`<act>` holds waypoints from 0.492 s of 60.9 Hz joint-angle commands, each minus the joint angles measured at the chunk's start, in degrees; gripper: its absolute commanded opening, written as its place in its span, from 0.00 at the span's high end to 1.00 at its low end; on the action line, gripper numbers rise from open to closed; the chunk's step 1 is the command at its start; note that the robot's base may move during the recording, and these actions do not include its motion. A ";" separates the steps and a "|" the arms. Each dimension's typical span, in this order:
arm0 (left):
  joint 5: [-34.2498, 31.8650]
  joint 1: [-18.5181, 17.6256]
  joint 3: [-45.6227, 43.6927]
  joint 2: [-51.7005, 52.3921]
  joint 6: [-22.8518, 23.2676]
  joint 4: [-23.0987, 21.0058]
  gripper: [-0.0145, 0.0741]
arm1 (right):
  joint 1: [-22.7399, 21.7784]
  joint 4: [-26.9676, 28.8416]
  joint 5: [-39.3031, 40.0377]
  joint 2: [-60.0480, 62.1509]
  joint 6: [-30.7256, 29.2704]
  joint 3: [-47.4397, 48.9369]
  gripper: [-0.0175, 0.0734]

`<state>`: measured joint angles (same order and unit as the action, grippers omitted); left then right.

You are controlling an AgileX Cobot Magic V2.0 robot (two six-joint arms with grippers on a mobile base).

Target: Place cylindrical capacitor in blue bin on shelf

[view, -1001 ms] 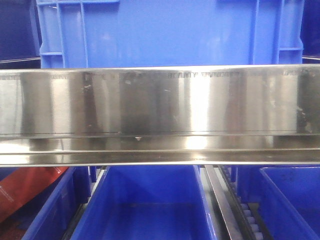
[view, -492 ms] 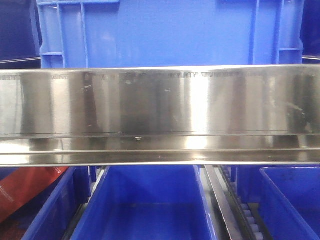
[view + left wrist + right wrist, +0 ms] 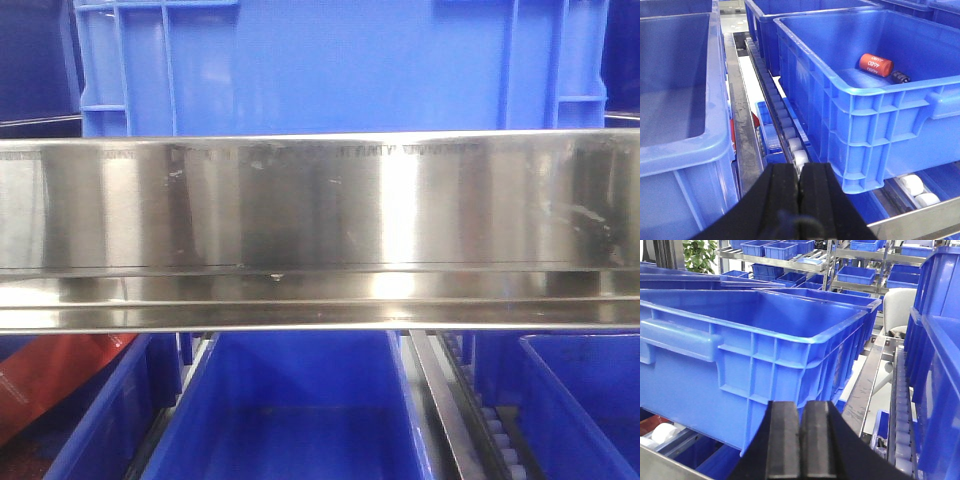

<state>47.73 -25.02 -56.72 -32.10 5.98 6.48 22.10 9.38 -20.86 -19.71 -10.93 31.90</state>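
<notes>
The shelf (image 3: 320, 215) shows its shiny steel front rail across the front view, with a blue bin (image 3: 340, 65) above it and open bins below. In the left wrist view a blue bin (image 3: 890, 107) holds a small dark cylinder (image 3: 900, 77), apparently the cylindrical capacitor, lying next to an orange cylinder (image 3: 875, 64) marked 4680. My left gripper (image 3: 800, 172) is shut and empty, low in front of that bin over the roller track. My right gripper (image 3: 802, 410) is also shut and empty, just before the corner of the same blue bin (image 3: 740, 355).
White rollers (image 3: 792, 142) run between the bins in the left wrist view. A steel rail (image 3: 865, 385) and a roller strip (image 3: 901, 400) lie right of the right gripper. A red package (image 3: 50, 380) sits in the lower-left bin. More shelves with bins (image 3: 790, 252) stand behind.
None apart from a faint shift of dark reflections at the right end of the steel rail.
</notes>
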 commanded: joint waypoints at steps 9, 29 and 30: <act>-1.05 0.29 0.06 0.27 0.16 0.13 0.96 | -0.28 -0.39 1.60 0.26 -0.03 -0.09 0.96; -1.04 0.29 0.06 0.27 0.16 0.24 0.96 | -0.28 -0.39 1.60 0.26 -0.03 -0.09 0.96; -1.04 0.29 0.06 0.48 0.16 0.24 0.96 | -0.28 -0.39 1.60 0.26 -0.03 -0.09 0.96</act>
<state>47.73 -25.02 -56.72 -32.10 5.98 6.60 22.10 9.38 -20.63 -19.71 -10.93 31.90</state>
